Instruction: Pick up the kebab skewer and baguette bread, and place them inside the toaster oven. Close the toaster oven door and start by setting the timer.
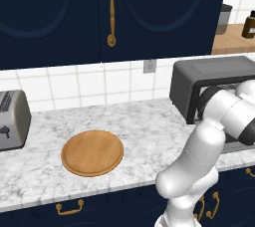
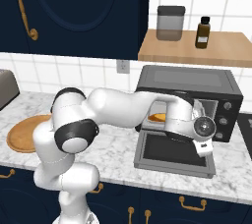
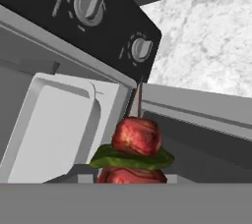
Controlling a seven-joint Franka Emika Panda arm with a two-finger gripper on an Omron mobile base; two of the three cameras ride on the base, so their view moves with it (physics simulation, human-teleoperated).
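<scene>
A white-and-grey marble counter (image 1: 144, 136) ran under dark blue cabinets and a white tiled wall. At the mouth of the toaster oven (image 2: 197, 90) the gripper (image 2: 205, 145) hung over the toaster oven door (image 2: 172, 155), which lay dropped flat and open above the counter edge. The hand view showed the kebab skewer (image 3: 135, 144) standing up directly before the camera, red meat chunks with a green slice between them and the thin stick tip pointing toward the oven's control panel; the fingertips themselves were hidden below it, so whether the jaws pinched it could not be told for certain. Just beside the skewer lay a pale grey tray (image 3: 59, 129) inside the oven cavity. Above it two round knobs (image 3: 89, 6) sat on the dark panel. In the right base view a sliver of the golden baguette bread (image 2: 158, 117) showed inside the oven behind the forearm. Well off to the left, a round wooden plate (image 1: 92, 152) lay bare on the counter, and a silver slot toaster (image 1: 12, 120) stood at the far left. On a wooden shelf (image 2: 221, 51) above the oven stood a grey canister (image 2: 170, 22) and a dark bottle (image 2: 202, 32).
</scene>
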